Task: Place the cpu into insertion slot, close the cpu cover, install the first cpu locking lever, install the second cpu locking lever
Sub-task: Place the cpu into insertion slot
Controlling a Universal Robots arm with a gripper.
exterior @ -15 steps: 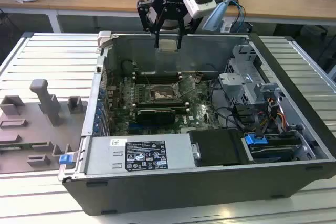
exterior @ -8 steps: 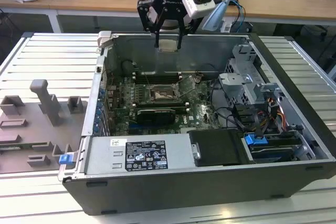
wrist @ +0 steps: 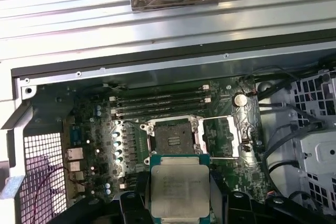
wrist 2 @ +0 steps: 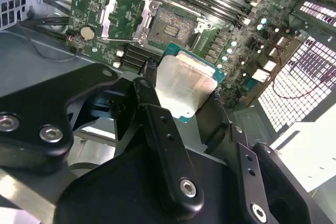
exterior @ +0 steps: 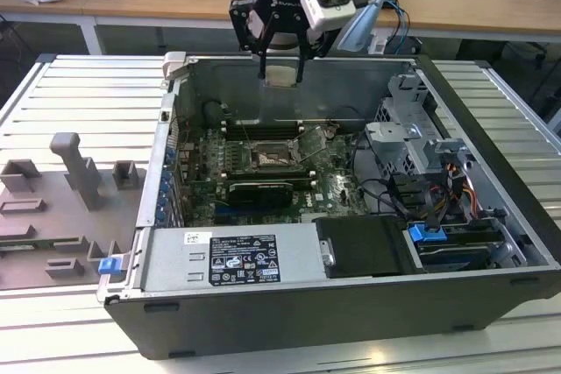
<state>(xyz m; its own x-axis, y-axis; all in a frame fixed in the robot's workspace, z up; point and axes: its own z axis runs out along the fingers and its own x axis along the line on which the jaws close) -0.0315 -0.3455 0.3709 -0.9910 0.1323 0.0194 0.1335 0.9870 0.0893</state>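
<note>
My gripper [exterior: 281,73] hangs above the inside of the open computer case, shut on the cpu [exterior: 282,75]. In both wrist views the cpu [wrist 2: 184,85] [wrist: 180,190] is a flat silver-grey square on a green edge, pinched between the two black fingers [wrist 2: 148,88]. Below it on the green board lies the insertion slot [exterior: 267,160] [wrist 2: 171,23] [wrist: 171,135], its dark centre bare. The cpu cover [wrist 2: 124,17] [wrist: 222,137] is swung open to one side of the slot, a silver frame with a square window.
A silver power supply [exterior: 228,260] fills the case's front. A long black card [exterior: 259,191] lies just before the slot. A drive cage [exterior: 412,142] and cables [exterior: 394,194] crowd the exterior view's right. Memory slots [wrist: 157,103] run beside the socket. A grey fixture tray [exterior: 61,208] sits outside, left.
</note>
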